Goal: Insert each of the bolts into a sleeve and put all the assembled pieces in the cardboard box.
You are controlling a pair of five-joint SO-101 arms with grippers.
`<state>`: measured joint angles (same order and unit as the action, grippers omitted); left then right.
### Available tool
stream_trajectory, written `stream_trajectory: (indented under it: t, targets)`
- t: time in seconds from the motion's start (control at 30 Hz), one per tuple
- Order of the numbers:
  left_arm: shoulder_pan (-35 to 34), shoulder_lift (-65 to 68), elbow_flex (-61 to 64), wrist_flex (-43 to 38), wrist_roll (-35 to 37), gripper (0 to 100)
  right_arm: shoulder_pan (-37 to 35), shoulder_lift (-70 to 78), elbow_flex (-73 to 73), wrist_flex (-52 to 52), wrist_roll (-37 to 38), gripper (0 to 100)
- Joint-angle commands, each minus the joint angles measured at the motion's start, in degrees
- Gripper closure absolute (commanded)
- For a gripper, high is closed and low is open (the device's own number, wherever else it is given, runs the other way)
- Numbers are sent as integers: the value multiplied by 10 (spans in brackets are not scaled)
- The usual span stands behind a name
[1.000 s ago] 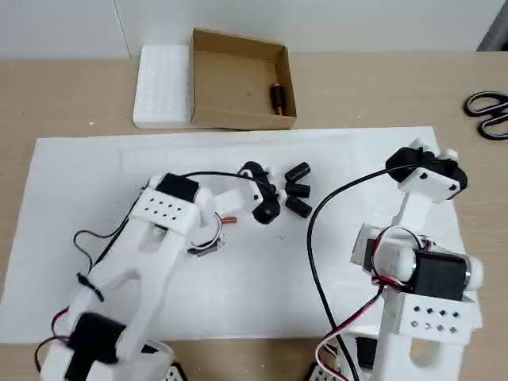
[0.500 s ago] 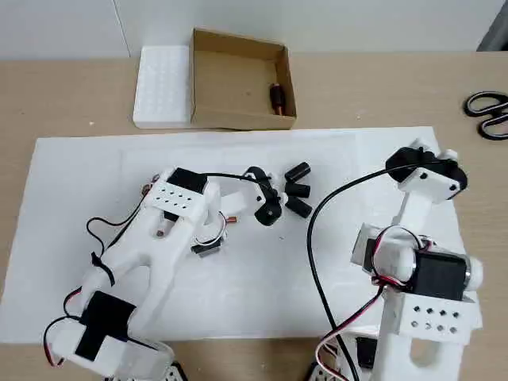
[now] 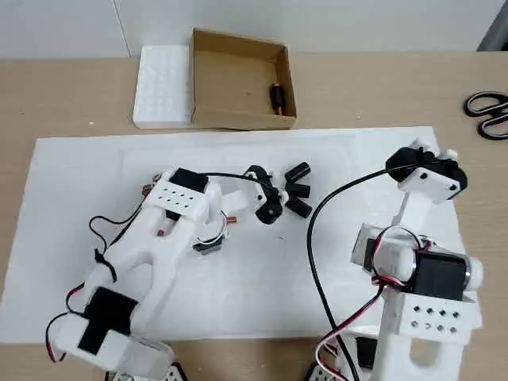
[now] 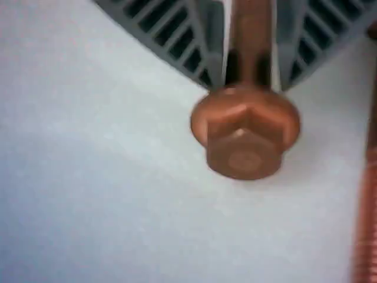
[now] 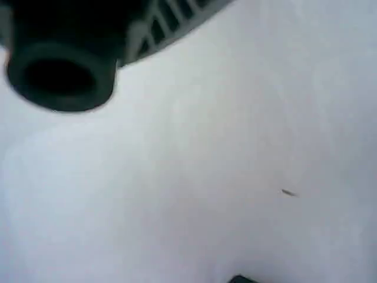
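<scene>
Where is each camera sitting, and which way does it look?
High view: fixed above the table, looking down on the left arm, right arm, cardboard box and white sheet.
Left wrist view: on the left arm's wrist, looking along its fingers at the bolt they clamp.
Right wrist view: on the right arm's wrist, looking past its finger at the sleeve it holds.
Shared: all three show the white sheet.

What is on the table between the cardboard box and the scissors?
Nothing. In the high view, only bare table lies between the cardboard box and the scissors.
</scene>
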<state>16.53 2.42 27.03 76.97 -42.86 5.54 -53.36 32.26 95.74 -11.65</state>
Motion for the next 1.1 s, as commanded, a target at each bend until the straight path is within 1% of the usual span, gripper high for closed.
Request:
stream_trajectory:
  t: [0.0,0.1,0.33,0.43,0.53,0.87,1.07]
  targets:
    - [0,29,-22,-20,-4,890,6,-9,0,1,4,996]
    - [-1,53,-22,-30,-5,889,6,-9,0,1,4,996]
    - [1,56,-34,-33,-4,889,6,-9,0,1,4,996]
    - [2,55,-44,-30,-4,930,6,-9,0,1,4,996]
    - [2,58,-65,-9,-4,980,6,-9,0,1,4,996]
    - [2,59,-70,-13,-4,992,6,-9,0,1,4,996]
    - [2,55,-107,47,-4,994,3,-10,-1,2,4,996]
